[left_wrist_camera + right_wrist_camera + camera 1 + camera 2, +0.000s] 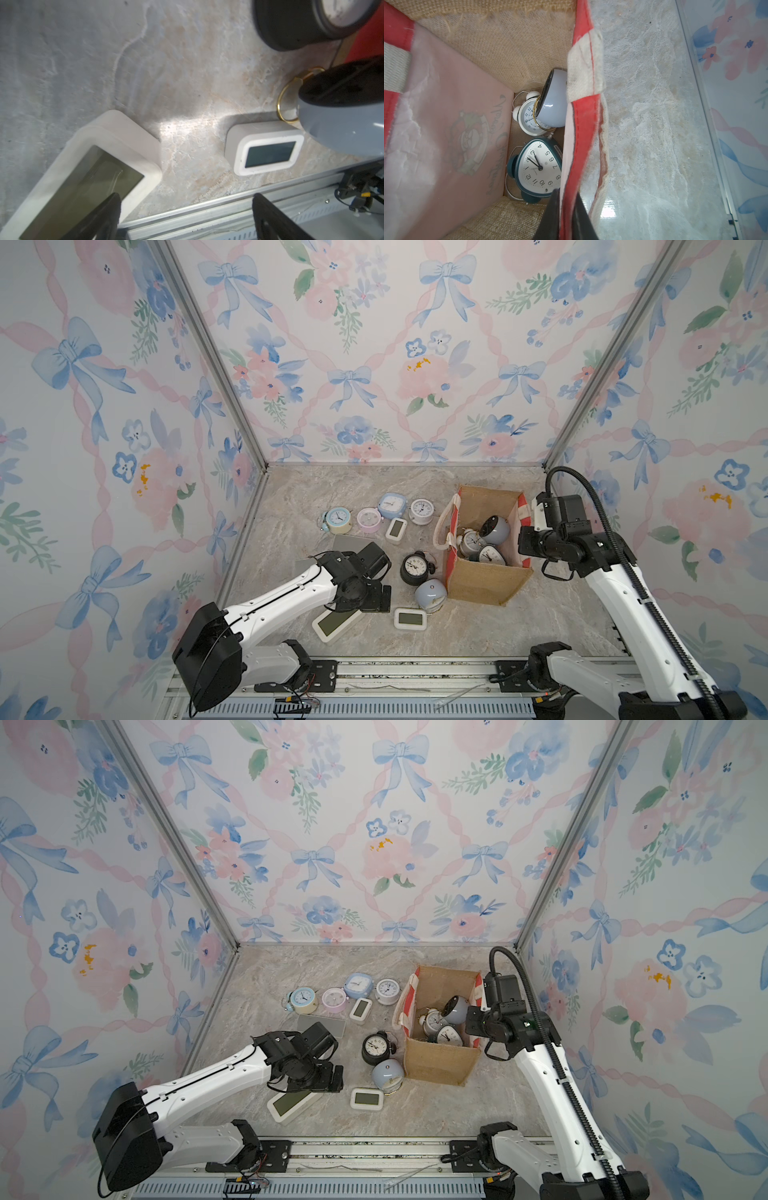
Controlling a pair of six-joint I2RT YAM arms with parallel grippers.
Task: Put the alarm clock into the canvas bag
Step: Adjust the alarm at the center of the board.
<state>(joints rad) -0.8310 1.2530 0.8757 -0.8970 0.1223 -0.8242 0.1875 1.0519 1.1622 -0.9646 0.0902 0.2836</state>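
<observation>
found left gripper (186,199) spread wide and empty, poised above one end of the large white digital clock (332,624) near the front of the surface (291,497). logged small white digital clock (410,619), grey-blue dome clock (431,593) and black twin-bell clock (414,569) clustered just left of the canvas bag (482,587). saw canvas bag upright, mouth open, right of centre, three clocks at its bottom: white twin-bell clock (529,116), second dome clock (552,108) leaning on it, teal clock (538,168) beside them. found right gripper (566,197) nearly closed, pinching the bag's red side panel (581,128) at the rim, one finger inside, one outside.
</observation>
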